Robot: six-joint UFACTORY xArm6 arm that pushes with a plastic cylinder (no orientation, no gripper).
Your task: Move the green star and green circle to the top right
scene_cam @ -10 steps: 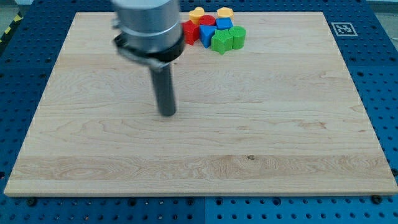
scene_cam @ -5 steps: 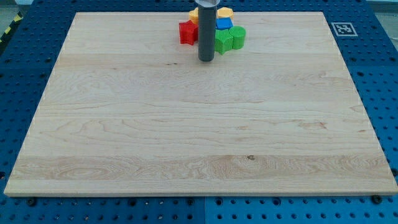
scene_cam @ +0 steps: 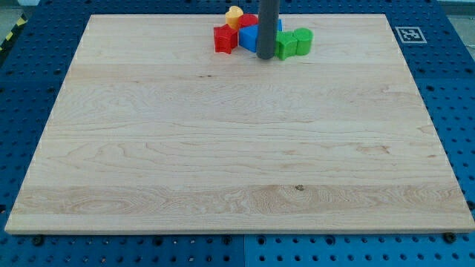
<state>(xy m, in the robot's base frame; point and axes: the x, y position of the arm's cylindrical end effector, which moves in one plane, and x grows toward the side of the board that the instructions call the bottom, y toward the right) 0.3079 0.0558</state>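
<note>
The green star (scene_cam: pixel 286 46) and the green circle (scene_cam: pixel 303 41) lie side by side near the top edge of the wooden board (scene_cam: pixel 237 141), right of centre. My tip (scene_cam: pixel 266 55) stands just left of the green star, touching or nearly touching it. The rod rises out of the view's top and hides part of the blocks behind it.
Left of my tip lie a blue block (scene_cam: pixel 248 38), a red star-like block (scene_cam: pixel 224 38), another red block (scene_cam: pixel 249 21) and a yellow block (scene_cam: pixel 234 15). A sliver of blue shows right of the rod. A fiducial marker (scene_cam: pixel 407 34) sits off the board's top right corner.
My tip moved from the board's left-centre up to the cluster, then right. The green star and green circle slid right, away from the other blocks. A yellow block is now hidden by the rod.
</note>
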